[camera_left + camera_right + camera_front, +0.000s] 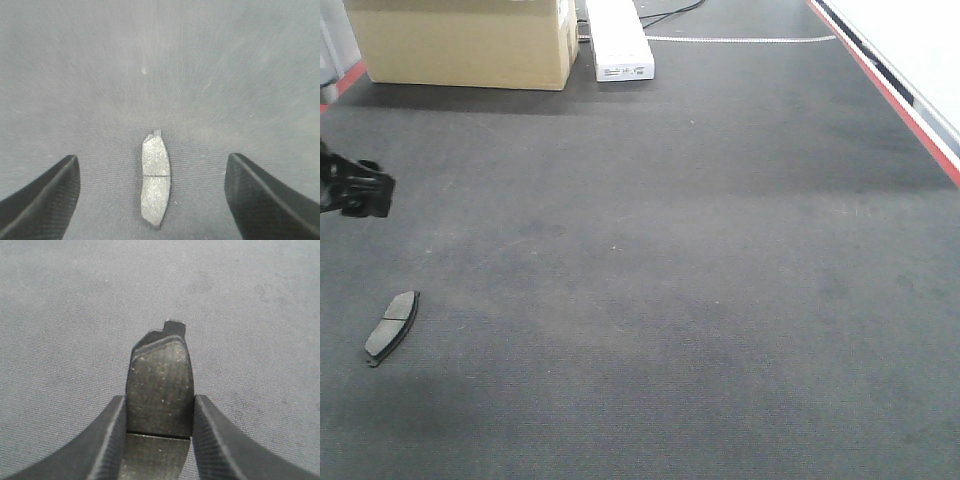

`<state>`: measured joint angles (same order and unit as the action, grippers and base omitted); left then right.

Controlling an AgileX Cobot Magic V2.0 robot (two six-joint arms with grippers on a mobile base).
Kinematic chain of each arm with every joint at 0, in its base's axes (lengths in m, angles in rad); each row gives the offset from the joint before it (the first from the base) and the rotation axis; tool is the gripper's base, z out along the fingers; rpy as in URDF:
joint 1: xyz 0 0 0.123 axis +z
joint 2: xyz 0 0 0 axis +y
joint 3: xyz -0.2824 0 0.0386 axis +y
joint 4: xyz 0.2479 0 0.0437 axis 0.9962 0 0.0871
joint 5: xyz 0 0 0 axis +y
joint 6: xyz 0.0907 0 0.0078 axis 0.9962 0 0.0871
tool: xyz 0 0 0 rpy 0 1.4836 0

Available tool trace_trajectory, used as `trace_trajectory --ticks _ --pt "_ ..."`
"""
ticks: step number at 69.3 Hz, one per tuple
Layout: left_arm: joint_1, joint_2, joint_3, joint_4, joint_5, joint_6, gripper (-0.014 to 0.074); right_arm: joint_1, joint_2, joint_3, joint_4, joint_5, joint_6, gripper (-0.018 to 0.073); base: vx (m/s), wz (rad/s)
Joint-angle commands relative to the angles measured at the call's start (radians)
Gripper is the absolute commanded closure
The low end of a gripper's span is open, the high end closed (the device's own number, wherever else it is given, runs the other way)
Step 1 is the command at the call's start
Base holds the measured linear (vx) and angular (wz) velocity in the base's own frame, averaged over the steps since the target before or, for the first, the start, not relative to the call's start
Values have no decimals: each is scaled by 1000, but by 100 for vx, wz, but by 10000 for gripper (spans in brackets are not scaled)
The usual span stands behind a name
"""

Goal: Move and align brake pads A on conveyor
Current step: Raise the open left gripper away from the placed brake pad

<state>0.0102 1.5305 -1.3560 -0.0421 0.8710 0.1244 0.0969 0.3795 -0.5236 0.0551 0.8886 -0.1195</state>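
Conveyor (700, 260) bears one brake pad (392, 327); long axis roughly along it.

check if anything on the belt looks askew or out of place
Nothing really stands out. One brake pad lies flat, alone near the left side of the conveyor; a second pad is clamped in the right gripper. No damage shows.

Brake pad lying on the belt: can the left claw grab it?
Probably yes. The left gripper is open, the brake pad lies flat on the conveyor in line between its jaws, and nothing covers it.
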Motion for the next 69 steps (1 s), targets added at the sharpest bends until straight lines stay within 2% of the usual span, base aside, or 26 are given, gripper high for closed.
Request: trace_trajectory --ticks 1,16,28,46,58,69 --pt "-8 -138 85 -14 -132 -2 42 -7 8 -28 -5 -85 -9 566 0 0" --pt "-8 -410 404 -13 -308 -3 42 -7 8 -28 -5 -85 -9 566 0 0" --pt "-8 -635 607 -10 -373 -1 42 -7 8 -28 -5 -85 -9 566 0 0" --pt "-8 -953 752 -10 -328 -1 42 -7 8 -28 -5 -85 -9 566 0 0" --pt "-8 -1117 766 -10 -270 -1 42 -7 8 -28 -5 -85 -9 566 0 0" --pt "-8 -1190 766 -6 -200 -1 42 -7 8 -28 -5 -85 -9 566 0 0"
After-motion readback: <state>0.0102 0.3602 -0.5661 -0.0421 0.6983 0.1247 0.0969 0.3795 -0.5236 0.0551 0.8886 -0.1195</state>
